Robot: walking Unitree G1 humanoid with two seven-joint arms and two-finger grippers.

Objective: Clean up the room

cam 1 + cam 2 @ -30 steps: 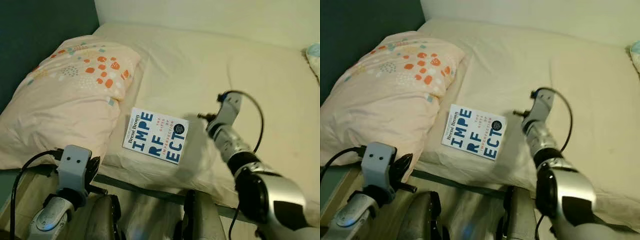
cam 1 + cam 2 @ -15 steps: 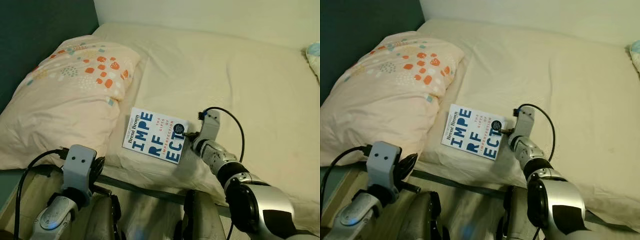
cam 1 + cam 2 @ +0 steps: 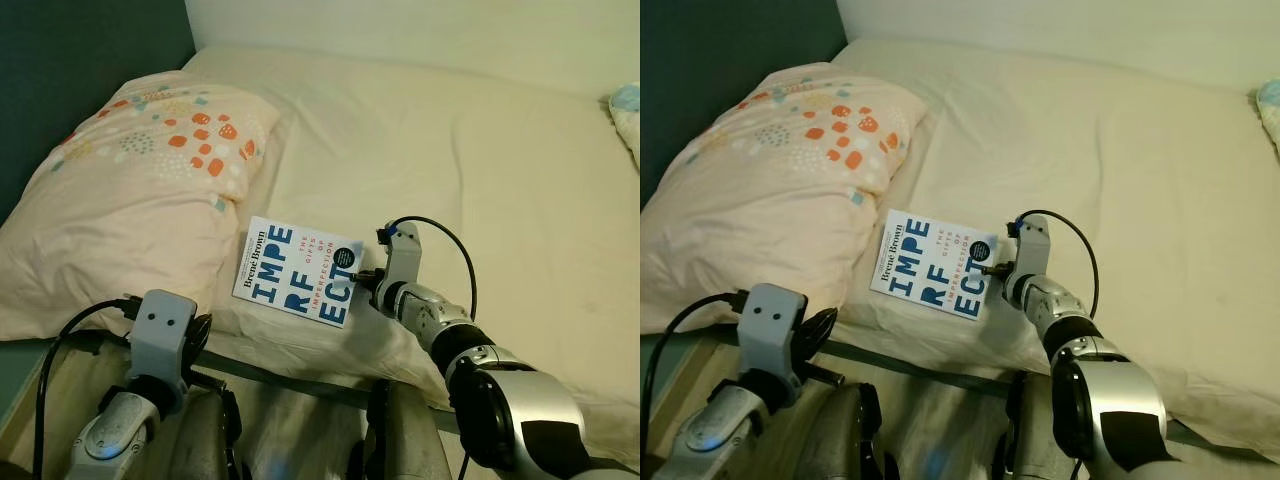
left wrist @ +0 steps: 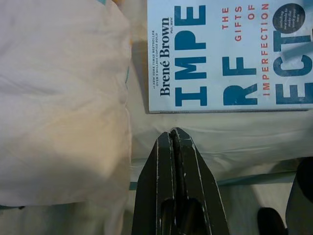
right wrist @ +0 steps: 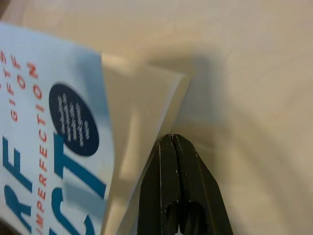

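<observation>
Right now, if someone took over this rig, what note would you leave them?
Right gripper: fingers shut, tips at the book's open edge, near the middle; not gripping it.
Left gripper: fingers shut, idle, low by the bed's near edge, below the pillow.
Book lies face up on the bed beside the pillow.
Done: right arm reached the book.
Left: grasp it, lift it and put it away.

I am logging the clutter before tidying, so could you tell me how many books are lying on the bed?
1. The book lies on the bed near its front edge, beside the patterned pillow, with the right gripper at its right edge. Others could be hidden outside the views.
</observation>
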